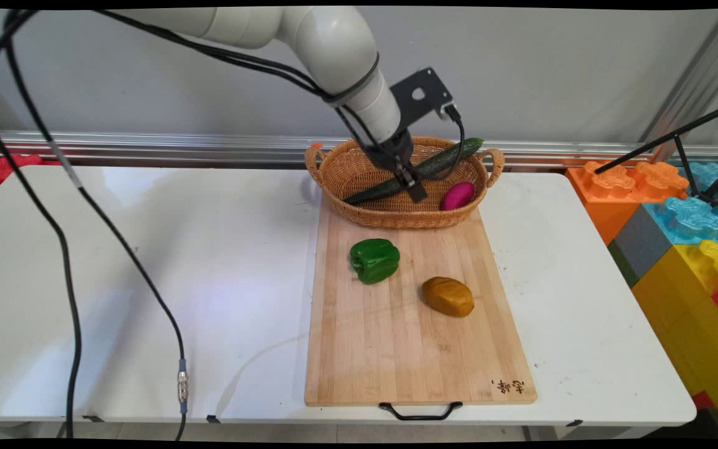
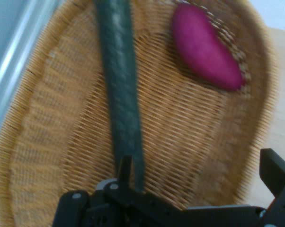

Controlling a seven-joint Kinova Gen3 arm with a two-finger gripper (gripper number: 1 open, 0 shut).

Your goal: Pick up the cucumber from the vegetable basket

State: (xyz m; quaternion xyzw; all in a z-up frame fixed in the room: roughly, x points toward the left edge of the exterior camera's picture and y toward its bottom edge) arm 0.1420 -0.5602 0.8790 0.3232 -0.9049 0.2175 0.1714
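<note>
Pincer is still up above the wicker basket's floor, right over the cucumber. In the hand view the two fingers stand wide apart, one at the cucumber's lower end, the other far off by the basket wall. Nothing is clamped between them. Touching the cucumber or just above it: cannot tell.

All places taken from the basket:
- cucumber lies inside, slanted, its upper end resting on the back right rim and poking out over it, its lower end down on the basket floor toward the front left.
- magenta sweet potato lies inside too, at the right end near the front wall, apart from the cucumber; in the hand view the sweet potato is clear of the fingers.
- cutting board lies just in front, with the basket's front edge sitting on its far end.
- green bell pepper is on the board, a little in front of the basket.
- brown potato is on the board, further forward and to the right of the pepper, not touching it.

Progress as the layout reads: two items lie in the basket, two lie out on the board, and the pincer holds none. White counter carries board and basket; black cables hang over its left part.
</note>
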